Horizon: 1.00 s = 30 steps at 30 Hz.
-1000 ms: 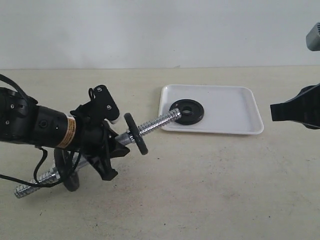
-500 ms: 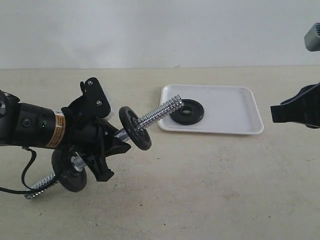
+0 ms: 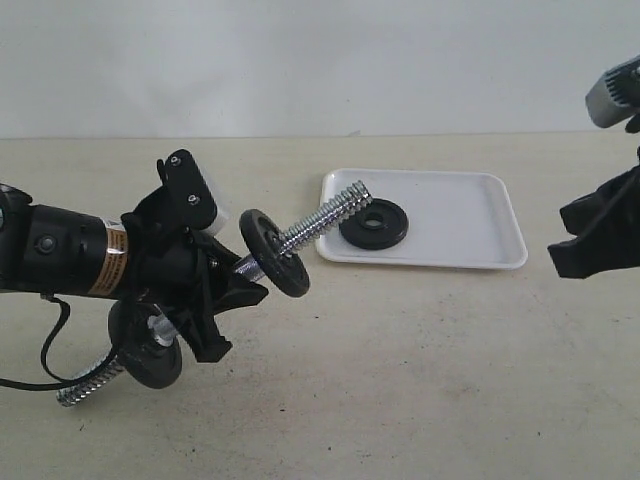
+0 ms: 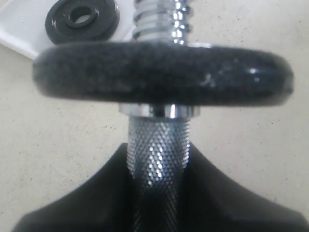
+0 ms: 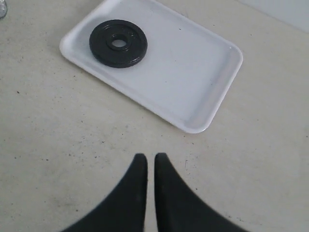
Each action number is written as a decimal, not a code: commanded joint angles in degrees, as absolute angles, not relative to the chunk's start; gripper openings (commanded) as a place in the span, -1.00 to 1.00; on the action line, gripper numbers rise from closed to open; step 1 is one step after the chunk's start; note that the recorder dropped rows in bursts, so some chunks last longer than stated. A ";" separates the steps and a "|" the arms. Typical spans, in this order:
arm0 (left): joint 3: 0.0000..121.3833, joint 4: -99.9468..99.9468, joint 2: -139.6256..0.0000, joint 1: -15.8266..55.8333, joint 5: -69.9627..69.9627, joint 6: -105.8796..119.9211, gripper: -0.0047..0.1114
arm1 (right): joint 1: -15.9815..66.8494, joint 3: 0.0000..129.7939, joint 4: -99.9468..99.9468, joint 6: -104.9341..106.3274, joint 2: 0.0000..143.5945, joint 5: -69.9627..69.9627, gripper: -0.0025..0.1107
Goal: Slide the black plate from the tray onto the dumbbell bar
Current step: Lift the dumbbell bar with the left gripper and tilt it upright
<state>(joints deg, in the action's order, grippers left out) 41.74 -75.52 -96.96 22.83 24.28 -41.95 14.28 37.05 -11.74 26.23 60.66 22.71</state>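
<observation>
My left gripper (image 3: 218,295) is shut on the knurled middle of the dumbbell bar (image 3: 325,222) and holds it off the table, tilted. The bar's free threaded end points up toward the tray (image 3: 470,235). A black disc (image 3: 273,253) sits on the bar just ahead of the fingers, and a second one (image 3: 146,346) sits behind them. The black plate (image 3: 373,223) lies flat at the tray's left end, just beyond the bar's tip. In the left wrist view the gripper (image 4: 158,162) clamps the bar (image 4: 157,140) below the disc (image 4: 164,72). My right gripper (image 5: 146,157) is shut and empty, short of the tray (image 5: 193,72) and the plate (image 5: 118,42).
The beige table (image 3: 420,370) carries the tray toward its back, in front of a pale wall. My right arm (image 3: 600,235) hangs at the right edge, off the tray's right end. A black cable (image 3: 55,340) trails from the left arm.
The left arm rose a little and tilted the bar more steeply, lifting its threaded tip away from the plate. The right arm shifted slightly at the right edge.
</observation>
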 commanded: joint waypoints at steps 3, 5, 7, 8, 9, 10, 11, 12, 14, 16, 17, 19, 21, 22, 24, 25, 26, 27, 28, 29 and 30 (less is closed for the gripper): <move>43.39 -71.13 -93.64 23.08 32.12 -42.97 -0.84 | 14.47 37.20 -11.73 41.64 60.73 22.51 -0.91; 43.39 -70.92 -93.70 23.08 32.12 -42.97 -0.84 | 14.47 37.20 -11.73 41.89 60.73 21.90 -0.91; 43.39 -70.92 -93.70 23.08 32.12 -42.97 -0.84 | 14.47 37.20 -11.73 41.89 60.73 21.80 -0.91; 43.39 -70.81 -93.70 23.08 32.12 -42.97 -0.84 | 14.47 37.32 -11.73 40.01 60.73 21.79 -0.91; 43.39 -70.58 -93.70 23.08 32.12 -42.97 -0.84 | 14.47 37.43 -11.89 37.17 60.73 21.65 -0.91; 43.39 -69.99 -93.70 23.08 32.12 -42.97 -0.84 | 14.47 38.19 -11.89 32.38 60.85 23.08 -0.91; 43.39 -69.78 -93.70 23.08 32.12 -42.97 -0.84 | 14.47 40.33 -11.89 29.34 61.45 27.08 -0.91; 43.39 -69.78 -93.70 23.08 32.12 -42.97 -0.84 | 14.47 42.03 -11.89 28.15 62.51 30.13 -0.91; 43.39 -69.78 -93.70 23.08 32.12 -42.97 -0.84 | 14.47 45.62 -11.89 25.52 64.75 35.33 -0.91; 43.39 -69.78 -93.70 23.08 32.12 -42.97 -0.84 | 14.47 49.39 -11.89 22.42 67.79 39.28 -0.91; 43.39 -69.78 -93.70 23.08 32.12 -42.97 -0.84 | 14.47 51.49 -11.76 21.17 69.41 40.95 -0.91; 43.39 -69.78 -93.70 23.08 31.89 -42.97 -0.84 | 14.47 55.54 -11.75 19.87 72.49 43.88 -0.91; 43.39 -69.78 -93.70 23.08 31.28 -42.97 -0.84 | 14.47 58.98 -11.75 19.74 76.04 46.09 -0.91; 43.39 -69.78 -93.70 23.08 31.15 -42.97 -0.84 | 14.47 60.18 -11.75 19.74 77.50 46.81 -0.91; 43.39 -69.78 -93.70 23.08 31.04 -42.97 -0.84 | 14.47 62.42 -11.75 19.74 81.19 47.52 -0.91; 43.39 -69.78 -93.70 23.08 30.67 -42.97 -0.84 | 14.47 63.25 -11.75 19.85 83.03 47.63 -0.91; 43.39 -69.78 -93.70 23.08 30.09 -42.97 -0.84 | 14.47 63.79 -11.75 19.85 84.89 47.63 -0.91; 43.39 -69.78 -93.70 23.08 29.27 -42.97 -0.84 | 14.47 64.38 -11.75 20.10 86.71 47.33 -0.91; 43.39 -69.56 -93.70 22.93 27.98 -42.97 -0.84 | 14.47 64.84 -11.75 20.08 88.51 47.05 -0.91; 43.39 -68.88 -93.70 22.93 26.09 -42.70 -0.84 | 14.47 65.10 -11.75 20.08 89.80 46.03 -0.91; 43.39 -67.90 -93.70 22.93 24.47 -42.25 -0.84 | 14.47 65.34 -11.75 20.08 91.40 44.93 -0.91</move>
<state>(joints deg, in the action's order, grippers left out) 41.74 -73.90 -96.96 22.83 23.01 -41.95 14.28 64.28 -11.95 20.06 87.61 46.76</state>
